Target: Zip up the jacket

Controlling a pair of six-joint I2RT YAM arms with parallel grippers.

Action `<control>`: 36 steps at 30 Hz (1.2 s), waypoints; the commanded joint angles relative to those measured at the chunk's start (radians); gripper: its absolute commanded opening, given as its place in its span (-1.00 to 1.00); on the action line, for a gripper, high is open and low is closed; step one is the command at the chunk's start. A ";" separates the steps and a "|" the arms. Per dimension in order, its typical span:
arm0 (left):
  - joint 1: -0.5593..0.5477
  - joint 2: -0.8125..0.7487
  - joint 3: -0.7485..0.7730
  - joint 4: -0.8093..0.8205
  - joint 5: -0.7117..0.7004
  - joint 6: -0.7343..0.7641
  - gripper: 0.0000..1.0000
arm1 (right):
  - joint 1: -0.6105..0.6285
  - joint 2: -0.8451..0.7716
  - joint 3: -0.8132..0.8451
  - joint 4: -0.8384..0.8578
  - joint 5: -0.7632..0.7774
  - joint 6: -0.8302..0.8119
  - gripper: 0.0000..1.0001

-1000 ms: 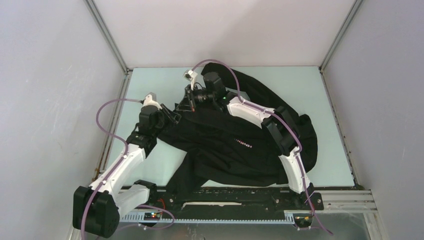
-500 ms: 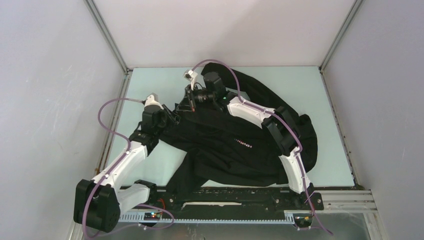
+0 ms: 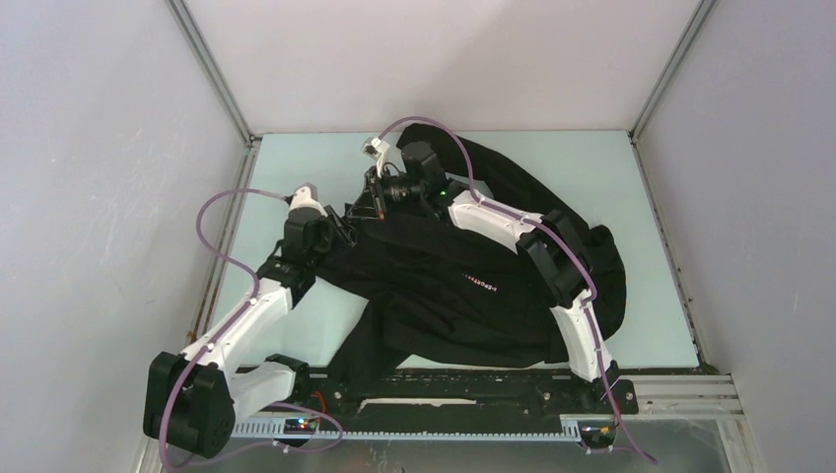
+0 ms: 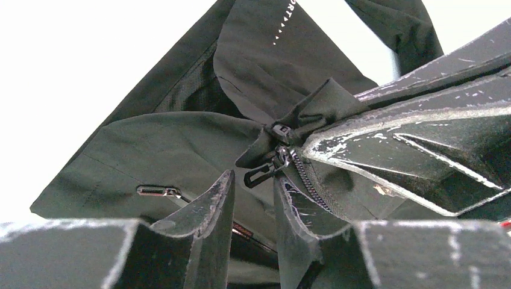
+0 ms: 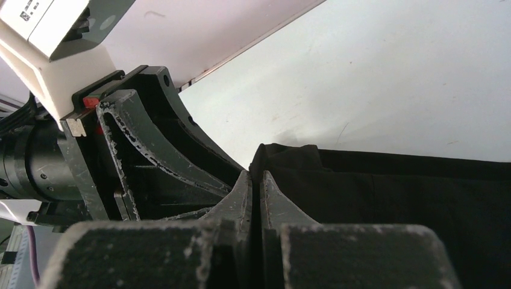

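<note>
The black jacket [image 3: 463, 286] lies crumpled across the middle of the table, with pale lettering [image 3: 480, 282] on its chest. My right gripper [image 3: 372, 203] is at the jacket's far left corner. In the right wrist view it [image 5: 255, 179] is shut on a fold of the jacket's edge [image 5: 283, 158]. My left gripper [image 3: 342, 226] is just left of it. In the left wrist view it [image 4: 253, 179] is open, and the black zipper pull [image 4: 259, 174] hangs right at its fingertips [image 4: 224, 186], with the zipper teeth [image 4: 307, 180] running down beside the right finger.
The enclosure's grey walls stand left [image 3: 108, 197], right [image 3: 759, 197] and behind. The pale table [image 3: 296, 168] shows bare around the jacket. A second small zipper pull [image 4: 158, 191] lies on the jacket's fabric. The arm bases sit on the black rail [image 3: 473, 389].
My left arm has shifted slightly right, closer to the jacket's corner. The right arm and the jacket have stayed put.
</note>
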 commanded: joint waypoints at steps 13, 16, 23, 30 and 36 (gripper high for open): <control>-0.039 -0.010 0.081 0.003 -0.100 0.104 -0.53 | 0.012 -0.073 0.019 0.038 -0.010 -0.013 -1.00; -0.042 -0.005 0.089 -0.008 -0.113 0.120 -0.61 | 0.012 -0.075 0.019 0.037 -0.009 -0.015 -1.00; -0.056 0.022 0.086 0.006 -0.063 0.109 -1.00 | 0.012 -0.066 0.056 0.043 0.034 -0.001 -1.00; -0.077 0.072 0.025 0.111 0.095 0.001 -1.00 | -0.008 -0.026 0.145 0.078 0.089 0.045 -1.00; -0.151 0.064 -0.028 0.139 0.120 -0.010 -1.00 | -0.031 -0.012 0.181 0.128 0.070 0.082 -1.00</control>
